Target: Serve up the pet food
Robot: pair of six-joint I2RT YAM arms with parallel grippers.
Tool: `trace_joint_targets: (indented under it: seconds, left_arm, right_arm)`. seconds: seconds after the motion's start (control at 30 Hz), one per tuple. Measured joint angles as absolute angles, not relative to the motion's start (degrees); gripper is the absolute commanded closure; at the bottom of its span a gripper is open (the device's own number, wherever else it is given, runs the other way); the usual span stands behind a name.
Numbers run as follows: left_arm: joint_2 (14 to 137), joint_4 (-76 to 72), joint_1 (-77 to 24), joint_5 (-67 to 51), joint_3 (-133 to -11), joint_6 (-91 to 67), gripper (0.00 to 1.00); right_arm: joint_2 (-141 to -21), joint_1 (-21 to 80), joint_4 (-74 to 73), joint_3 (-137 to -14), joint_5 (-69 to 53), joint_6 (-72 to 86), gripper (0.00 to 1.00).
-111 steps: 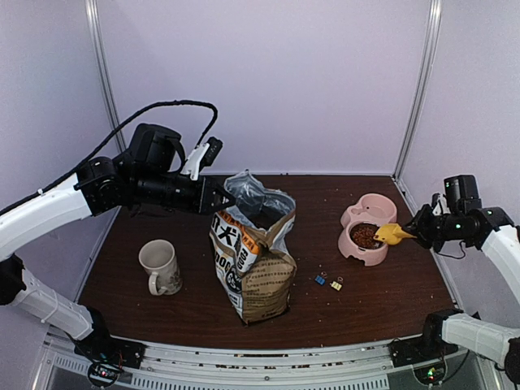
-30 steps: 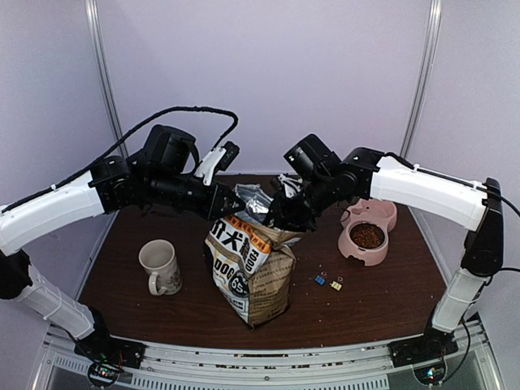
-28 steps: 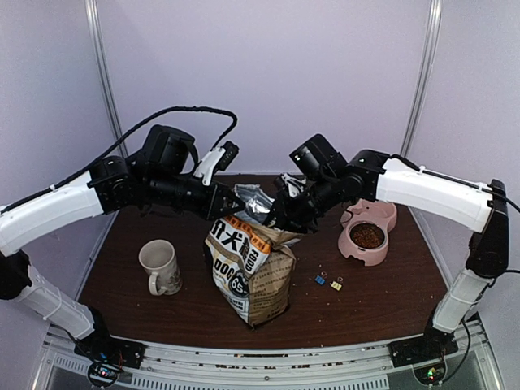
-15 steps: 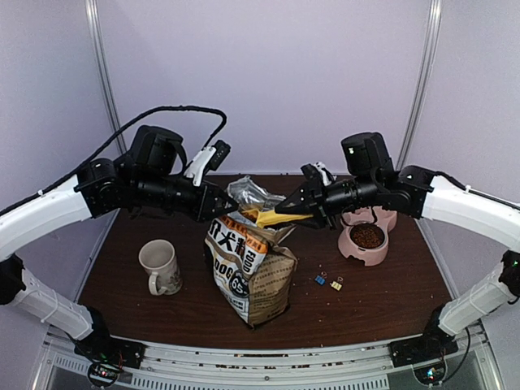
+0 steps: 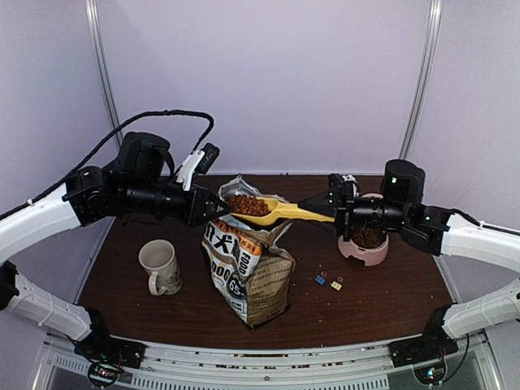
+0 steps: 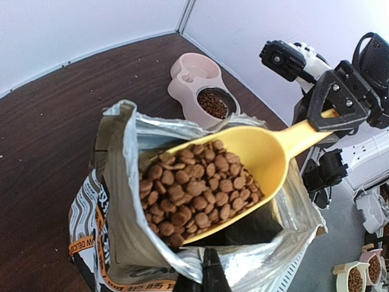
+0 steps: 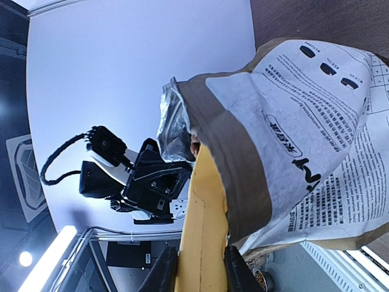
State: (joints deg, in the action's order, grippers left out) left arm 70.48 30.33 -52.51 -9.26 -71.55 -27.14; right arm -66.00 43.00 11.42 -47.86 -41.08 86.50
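Note:
A yellow scoop (image 5: 284,212) heaped with reddish-brown pet food (image 5: 248,205) hangs level just above the open mouth of the brown dog food bag (image 5: 252,276). My right gripper (image 5: 337,218) is shut on the scoop's handle, right of the bag. My left gripper (image 5: 213,210) is shut on the bag's foil rim at its left side. The left wrist view shows the pet food (image 6: 194,188) in the scoop (image 6: 270,152) over the bag (image 6: 118,182). In the right wrist view the scoop (image 7: 203,237) sits between my fingers. The pink bowl (image 5: 361,253) holds some kibble.
A beige mug (image 5: 159,266) stands left of the bag. Two small binder clips (image 5: 329,282) lie between bag and bowl. The bowl (image 6: 188,67) is a double one, its other cup bare. Metal frame posts rise at the table's back corners.
My right arm has lifted the scoop out of the bag, now full of kibble, and drawn back to the right. The left gripper has kept hold of the bag's rim.

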Motion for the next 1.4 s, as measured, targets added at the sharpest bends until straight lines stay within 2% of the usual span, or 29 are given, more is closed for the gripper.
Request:
trace_joint_targets:
  seconds: [0.83,1.4]
  left_arm:
    - [68.77,30.17,-52.42,-6.76,-70.37,-31.48,1.00]
    - [68.75,30.06,-52.05,-6.61,-70.17,-32.69,1.00]
  right_arm:
    - [-55.35,41.32,15.68,-41.19,-41.12,88.51,0.94]
    - [-54.63,41.23,31.53,-39.68,-41.34,94.37,0.94]
